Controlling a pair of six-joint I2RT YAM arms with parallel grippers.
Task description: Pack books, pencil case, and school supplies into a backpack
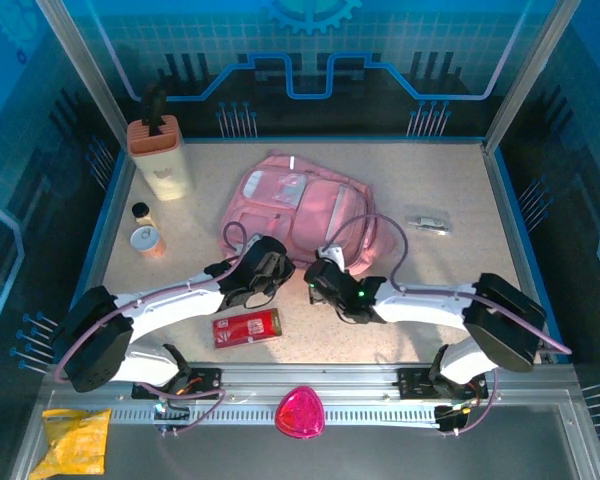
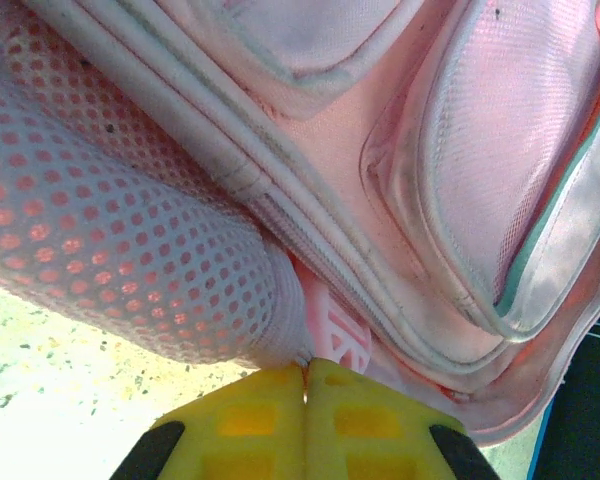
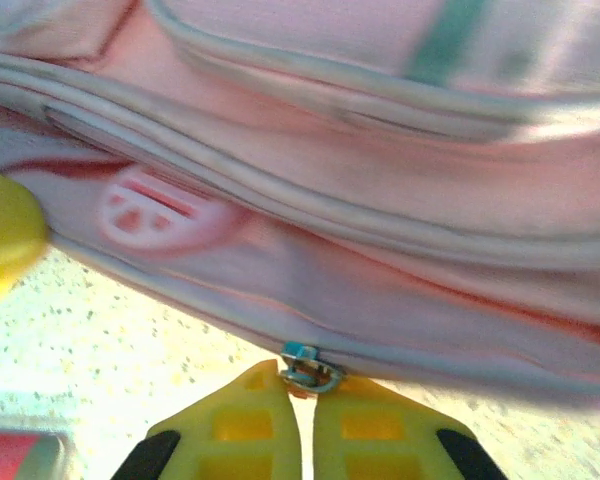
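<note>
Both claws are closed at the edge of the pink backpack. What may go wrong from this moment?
The right claw grips the small zip pull only at its very tips, so it may slip off when pulled.
The left claw seems to pinch just thin fabric of the backpack, so the soft bag may slide instead of opening.
The red pencil case lies near both arms and may be pushed.

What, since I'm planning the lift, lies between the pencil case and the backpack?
The left tool, in the top view, at the near edge of the backpack, beyond the pencil case.
</note>
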